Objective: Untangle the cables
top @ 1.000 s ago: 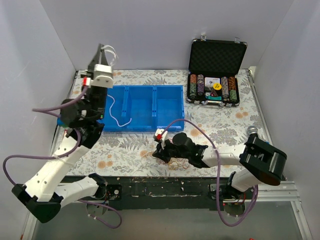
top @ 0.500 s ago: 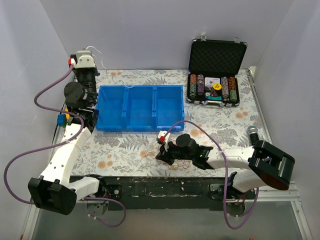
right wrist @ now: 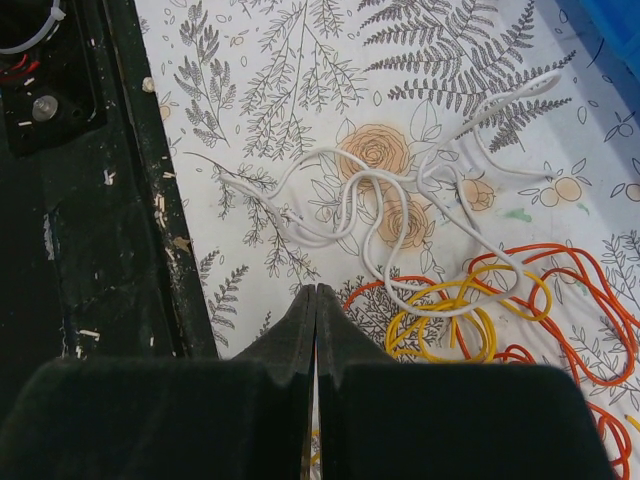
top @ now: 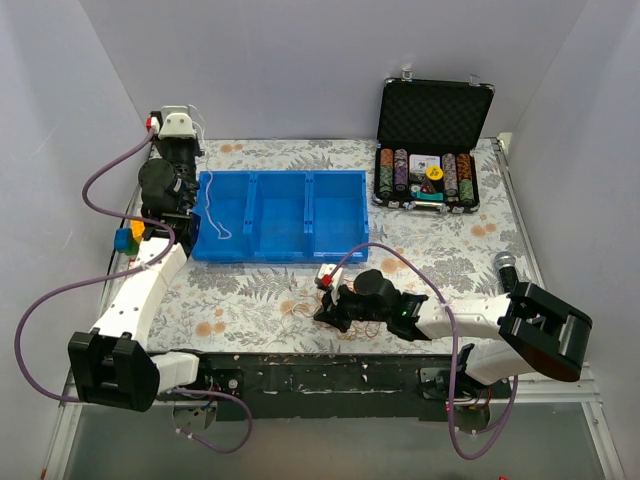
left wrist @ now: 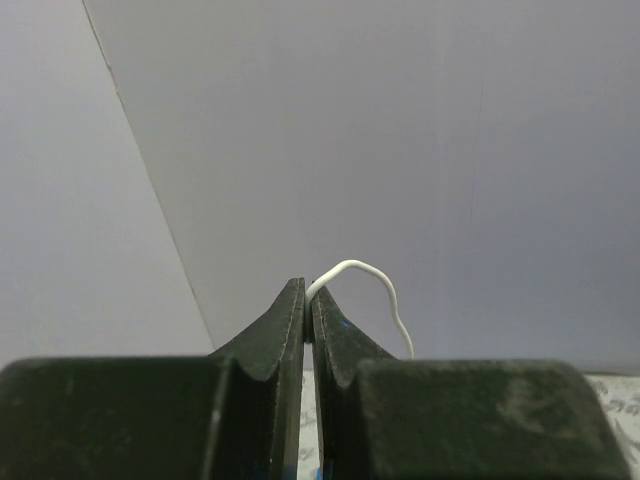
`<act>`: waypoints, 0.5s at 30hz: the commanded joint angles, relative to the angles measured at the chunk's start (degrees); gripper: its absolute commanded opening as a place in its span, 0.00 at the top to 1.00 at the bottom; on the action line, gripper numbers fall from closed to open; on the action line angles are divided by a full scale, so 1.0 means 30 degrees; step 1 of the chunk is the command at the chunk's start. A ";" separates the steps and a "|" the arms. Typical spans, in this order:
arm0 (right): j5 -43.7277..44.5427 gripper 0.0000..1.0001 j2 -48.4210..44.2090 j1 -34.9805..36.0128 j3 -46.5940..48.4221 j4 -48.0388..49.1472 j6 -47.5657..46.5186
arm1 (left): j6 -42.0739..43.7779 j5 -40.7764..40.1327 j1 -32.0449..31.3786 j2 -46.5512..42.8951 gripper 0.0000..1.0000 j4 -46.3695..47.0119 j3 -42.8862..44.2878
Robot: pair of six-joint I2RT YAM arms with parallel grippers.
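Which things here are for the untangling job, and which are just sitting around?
For the job: the white cable pinched in the left pincer; the tangle of white, yellow and orange cables by the shut right pincer; probably the blue tray, since that cable dangles into it.
Just sitting around: the poker chip case.

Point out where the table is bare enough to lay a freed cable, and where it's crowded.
Bare cloth lies between the left arm and the cables, and wider between the blue tray, the chip case and the right arm. The tray's middle and right compartments look empty. Crowded: the near centre, where the right gripper sits at the tangle.
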 commanded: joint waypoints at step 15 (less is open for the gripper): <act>0.0592 0.99 -0.1191 0.0056 -0.0439 0.0239 0.0197 | 0.1180 0.3653 0.0543 0.1796 0.83 -0.1414 -0.2077</act>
